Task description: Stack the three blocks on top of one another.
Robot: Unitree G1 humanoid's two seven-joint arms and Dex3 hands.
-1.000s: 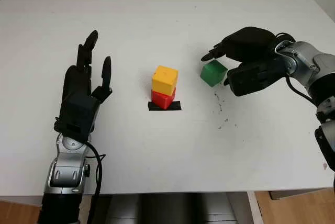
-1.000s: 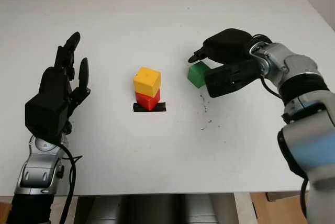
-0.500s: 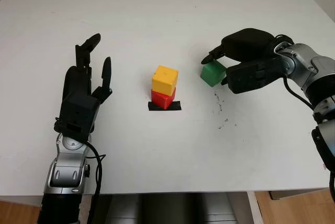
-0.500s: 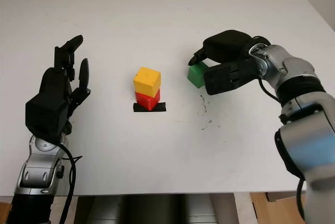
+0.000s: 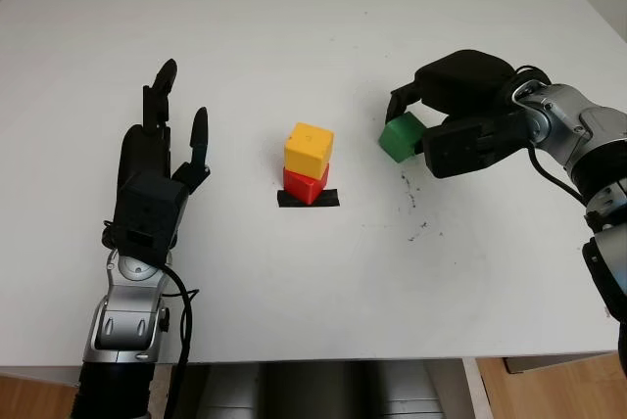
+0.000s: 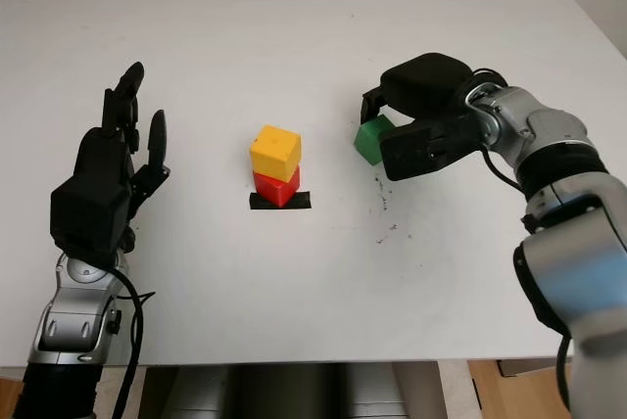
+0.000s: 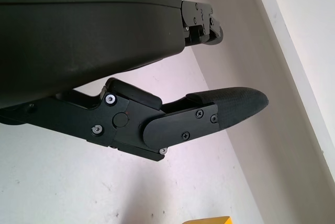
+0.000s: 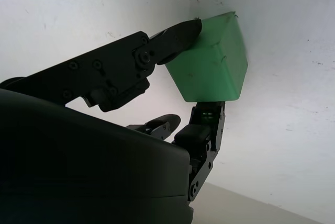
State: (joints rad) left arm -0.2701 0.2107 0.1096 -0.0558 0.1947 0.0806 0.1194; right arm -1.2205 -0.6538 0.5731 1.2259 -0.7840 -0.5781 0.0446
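Note:
A yellow block (image 5: 309,148) sits on a red block (image 5: 305,183) at the table's centre, over a strip of black tape (image 5: 309,200). To the right of this stack is the green block (image 5: 400,139), tilted a little. My right hand (image 5: 409,128) is shut on it; in the right wrist view one fingertip (image 8: 183,31) presses one side of the green block (image 8: 209,69) and another finger meets its opposite edge. I cannot tell whether the block touches the table. My left hand (image 5: 162,160) is open, held about level at the left, well away from the stack.
The white table (image 5: 313,292) has small dark specks (image 5: 416,218) in front of the green block. Its front edge runs along the bottom, and its right edge lies beyond my right forearm (image 5: 573,130).
My right hand's fingers have curled down from an outstretched pose and closed on the green block, which shifted slightly. The left hand's fingers flexed and straightened; the stack has not moved.

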